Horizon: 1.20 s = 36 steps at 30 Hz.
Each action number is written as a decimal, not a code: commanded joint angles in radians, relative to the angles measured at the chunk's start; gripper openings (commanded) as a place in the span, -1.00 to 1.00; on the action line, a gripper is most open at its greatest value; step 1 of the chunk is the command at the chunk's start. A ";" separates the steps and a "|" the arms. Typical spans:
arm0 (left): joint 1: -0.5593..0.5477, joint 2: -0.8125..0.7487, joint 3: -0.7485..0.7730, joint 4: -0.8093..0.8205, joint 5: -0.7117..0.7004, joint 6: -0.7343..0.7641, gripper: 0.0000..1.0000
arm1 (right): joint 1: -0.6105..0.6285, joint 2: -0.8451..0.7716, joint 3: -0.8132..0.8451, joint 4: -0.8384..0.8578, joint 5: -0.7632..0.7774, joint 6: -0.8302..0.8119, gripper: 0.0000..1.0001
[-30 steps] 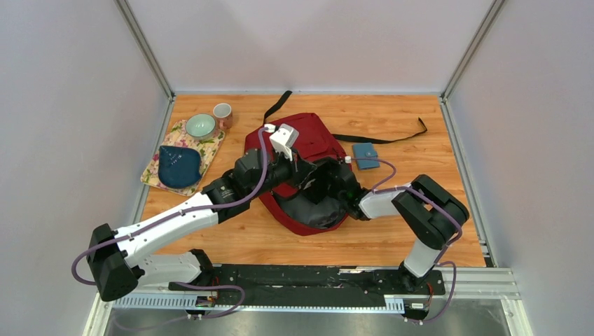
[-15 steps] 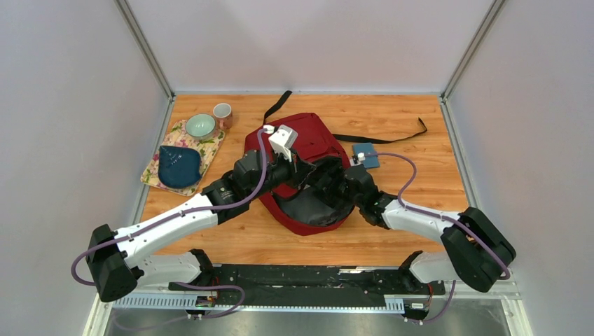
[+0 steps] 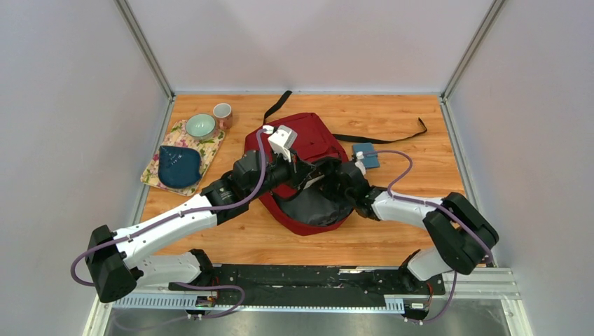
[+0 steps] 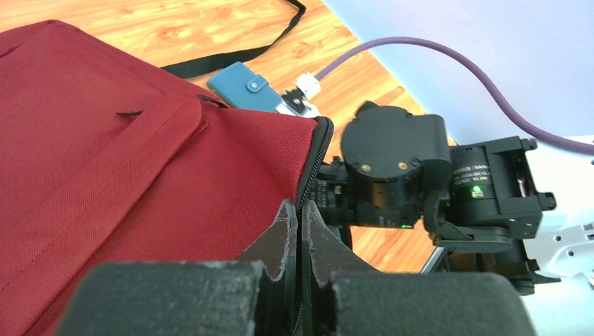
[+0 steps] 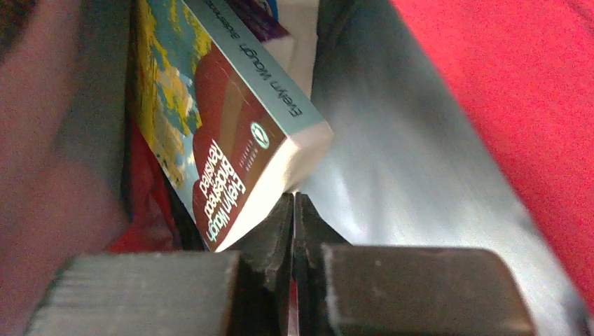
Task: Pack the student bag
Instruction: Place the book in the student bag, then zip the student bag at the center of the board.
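The student bag (image 3: 316,140), dark red with black zippers, lies at mid table with its mouth held open; its black lining shows. My left gripper (image 4: 300,210) is shut on the zipper edge of the bag's upper flap (image 4: 140,161) and holds it up. My right gripper (image 5: 294,203) is inside the bag, shut, with its fingertips against the lower corner of a paperback book (image 5: 231,140). The book leans against the grey lining. The right wrist (image 4: 420,175) sits just outside the bag's mouth.
A teal wallet (image 3: 365,155) lies right of the bag, next to a black strap (image 3: 382,138). At the left, a floral mat (image 3: 210,148) carries a dark blue pouch (image 3: 178,166) and a green bowl (image 3: 200,126). A cup (image 3: 223,112) stands behind them.
My right gripper has gone from open to shut inside the bag, and the right arm's elbow swung out right, then partly back. The left arm has held still.
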 commanded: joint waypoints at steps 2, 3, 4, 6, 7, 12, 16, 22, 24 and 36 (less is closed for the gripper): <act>-0.004 -0.025 0.023 0.056 0.035 -0.010 -1.00 | -0.006 0.097 0.139 0.140 0.050 -0.054 -0.92; -0.004 -0.023 0.023 0.056 0.035 -0.010 -1.00 | -0.006 0.126 0.148 0.166 0.040 -0.055 -0.93; -0.006 -0.021 0.021 0.055 0.033 -0.011 -1.00 | -0.006 0.142 0.175 0.185 0.031 -0.057 -0.92; -0.006 -0.021 0.017 0.053 0.032 -0.014 -1.00 | -0.009 0.183 0.206 0.205 -0.002 -0.057 -0.91; -0.004 -0.021 0.017 0.053 0.032 -0.014 -1.00 | -0.009 0.195 0.218 0.211 -0.012 -0.060 -0.89; -0.006 -0.021 0.009 0.049 0.026 -0.017 -1.00 | -0.013 0.145 0.139 0.258 -0.018 -0.075 -0.70; -0.004 -0.023 0.001 0.050 0.023 -0.017 -1.00 | -0.015 -0.025 0.047 0.211 -0.041 -0.204 -0.32; -0.004 0.002 0.004 0.064 0.036 -0.019 -1.00 | -0.012 -0.373 -0.019 -0.181 0.033 -0.379 -0.01; -0.004 0.006 0.004 0.072 0.041 -0.021 -1.00 | -0.012 -0.499 -0.038 -0.307 0.066 -0.399 0.02; -0.004 0.020 -0.019 0.067 0.090 -0.056 -1.00 | -0.024 -0.647 -0.048 -0.671 0.313 -0.422 0.28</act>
